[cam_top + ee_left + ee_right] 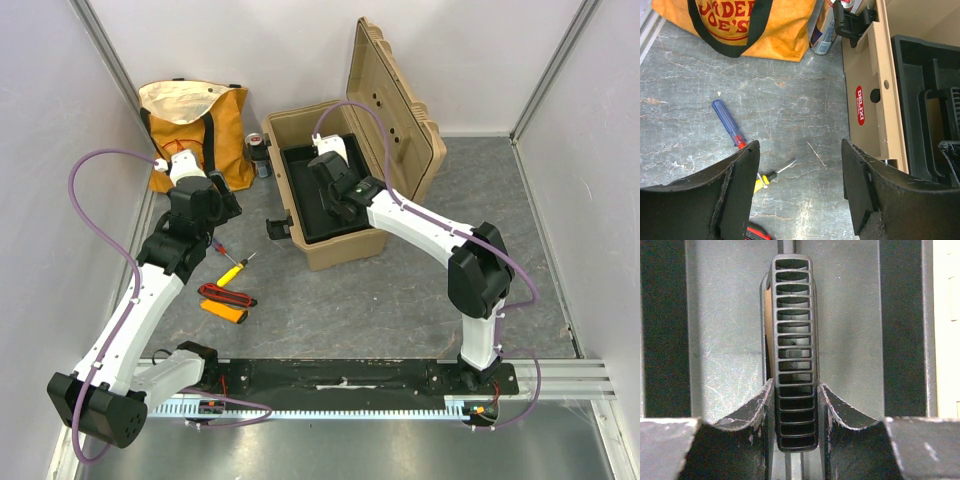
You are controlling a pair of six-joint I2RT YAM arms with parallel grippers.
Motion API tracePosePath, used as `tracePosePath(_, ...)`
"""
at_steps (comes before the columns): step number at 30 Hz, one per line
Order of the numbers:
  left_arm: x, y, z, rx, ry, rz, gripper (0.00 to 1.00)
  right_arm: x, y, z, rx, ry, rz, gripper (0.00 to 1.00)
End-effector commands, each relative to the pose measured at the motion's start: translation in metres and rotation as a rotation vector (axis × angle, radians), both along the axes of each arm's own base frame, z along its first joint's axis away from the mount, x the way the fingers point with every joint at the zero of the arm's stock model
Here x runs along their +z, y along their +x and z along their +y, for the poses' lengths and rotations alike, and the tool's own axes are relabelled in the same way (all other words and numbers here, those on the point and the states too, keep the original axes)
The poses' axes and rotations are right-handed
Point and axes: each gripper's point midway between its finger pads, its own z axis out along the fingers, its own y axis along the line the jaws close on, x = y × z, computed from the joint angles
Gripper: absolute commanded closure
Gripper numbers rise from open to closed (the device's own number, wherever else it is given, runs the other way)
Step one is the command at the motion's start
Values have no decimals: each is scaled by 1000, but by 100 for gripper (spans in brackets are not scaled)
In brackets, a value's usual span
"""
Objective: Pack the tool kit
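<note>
- The toolbox (335, 250) stands open with its lid tilted back. The black inner tray (300, 195) sits inside it, and no tools show in the tray.
- The right gripper (796, 390) reaches down into the toolbox, its fingers drawn close and pinching the tray's slotted handle (792, 340), probably to lift or seat the tray.
- The left gripper (800, 146) hangs spread wide and empty just left of the toolbox, above the blue-red screwdriver (726, 120) and the yellow-handled screwdriver (760, 182), likely ready to take one.
- A red-black tool and an orange one lie unpacked, left of the toolbox's front.

Robot lab cell; plain white walls (300, 50); aluminium mounting rail (560, 375); grey tabletop (380, 310)
</note>
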Motion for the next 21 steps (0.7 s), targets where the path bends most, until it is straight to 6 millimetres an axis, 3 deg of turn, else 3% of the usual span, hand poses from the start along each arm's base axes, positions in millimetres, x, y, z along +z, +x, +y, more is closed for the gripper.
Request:
tracePosePath(1, 2, 2, 0, 11, -24, -19, 28, 11, -4, -14, -40, 7, -24, 100)
tracePosePath(8, 2, 2, -1, 7, -27, -17, 28, 24, -4, -25, -79, -18, -44, 100)
tracePosePath(17, 2, 2, -1, 6, -26, -17, 28, 71, 1, -25, -95, 12, -98, 100)
tracePosePath(21, 3, 2, 0, 8, -28, -20, 28, 66, 1, -23, -83, 5, -88, 100)
